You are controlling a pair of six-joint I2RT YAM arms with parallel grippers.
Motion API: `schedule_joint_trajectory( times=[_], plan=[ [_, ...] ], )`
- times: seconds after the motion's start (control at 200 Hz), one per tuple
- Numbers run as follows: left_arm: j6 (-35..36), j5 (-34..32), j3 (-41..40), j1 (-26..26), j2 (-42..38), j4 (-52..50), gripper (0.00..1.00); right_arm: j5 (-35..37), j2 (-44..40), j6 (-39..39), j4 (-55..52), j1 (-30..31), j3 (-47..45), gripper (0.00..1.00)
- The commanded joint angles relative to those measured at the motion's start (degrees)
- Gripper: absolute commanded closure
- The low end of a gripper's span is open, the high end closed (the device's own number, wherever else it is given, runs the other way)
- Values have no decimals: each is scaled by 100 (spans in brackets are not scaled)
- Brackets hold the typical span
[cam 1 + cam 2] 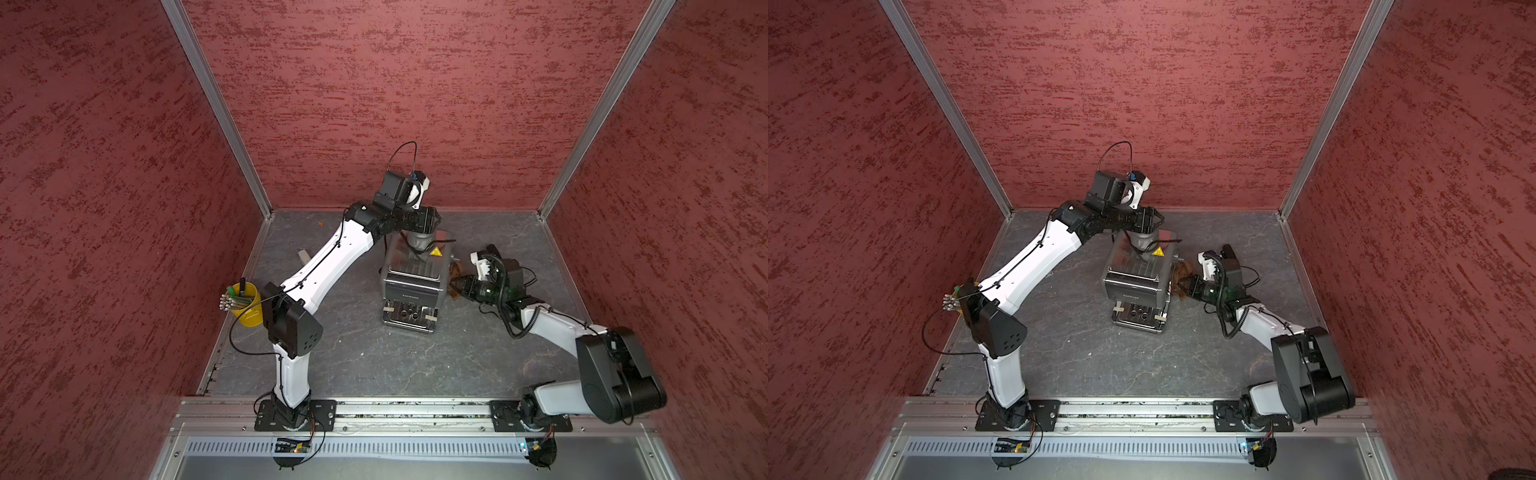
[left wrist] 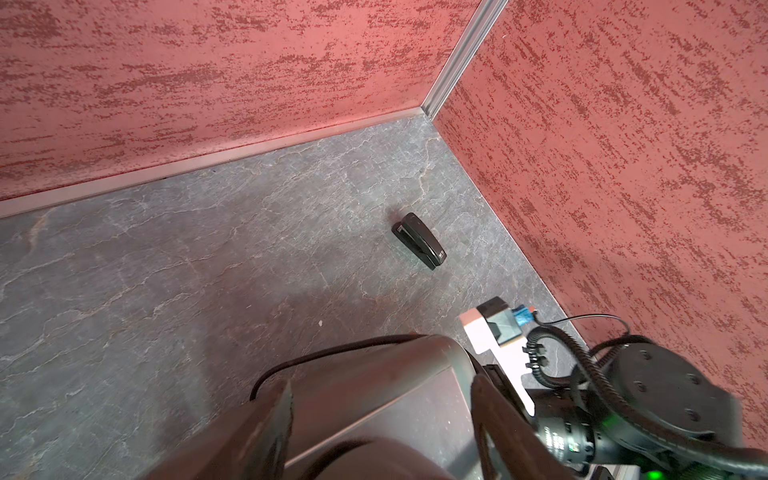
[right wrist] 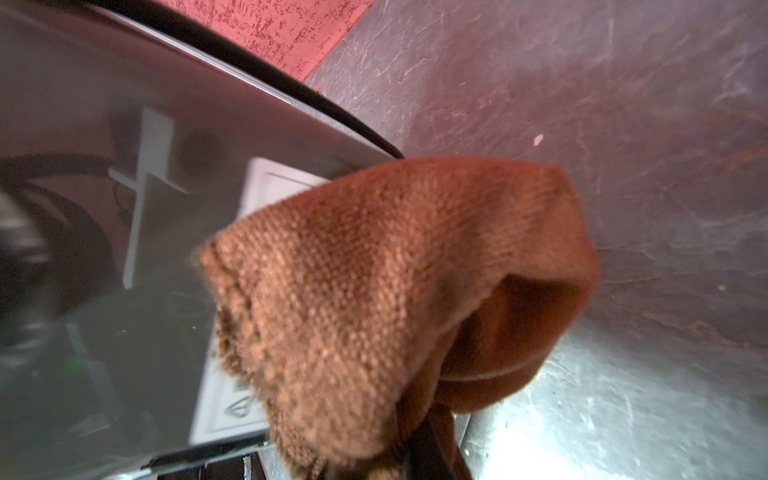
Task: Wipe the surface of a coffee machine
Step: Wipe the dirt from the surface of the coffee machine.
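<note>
My right gripper point(image 1: 460, 287), clamped on a brown towelling cloth point(image 3: 395, 291), wiped the right flank of the boxy silver coffee machine point(image 1: 409, 286), my left gripper point(image 2: 382, 386) clasping its rounded grey dome point(image 1: 419, 240); next, I judged, a firm sweep nearer.

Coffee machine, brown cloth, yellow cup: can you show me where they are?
coffee machine point(image 1: 411, 291): in a top view, on its dark front panel.
brown cloth point(image 3: 374, 270): in the right wrist view, on the middle of the fabric.
yellow cup point(image 1: 248, 319): in a top view, on its yellow side wall.

A: Walls?
B: Red mottled walls point(image 1: 415, 83) on three sides, joined by aluminium corner posts point(image 1: 216, 108).
A: Counter?
B: Grey, slate-veined counter point(image 1: 374, 365); aluminium rail point(image 1: 415, 409) along its front edge.
</note>
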Motion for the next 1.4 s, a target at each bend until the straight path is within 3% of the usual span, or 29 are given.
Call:
schedule_joint_trajectory(
  times=[0.0,0.286,0.606,0.862,1.037,1.212,1.398],
  plan=[
    [55,-131,-161,53,111,-425,33,289,-393,-561,-945,36,310,100],
    [-23,-83,-320,35,132,-257,33,463,-1501,-828,-2135,-58,307,100],
    [-78,-90,-427,-61,68,-176,33,366,-2812,-362,-2832,131,709,100],
    [-82,-173,-933,0,-388,-69,32,751,-2927,-153,-2966,1039,1221,100],
    [-170,-12,-1419,26,-748,205,32,759,-2540,-111,-2810,1484,956,100],
    [-201,163,-1602,42,-857,320,32,1200,-2272,32,-2404,1546,135,100],
    [-236,295,-1709,96,-799,430,31,1488,-2321,65,-2441,1544,-42,100]
  ],
)
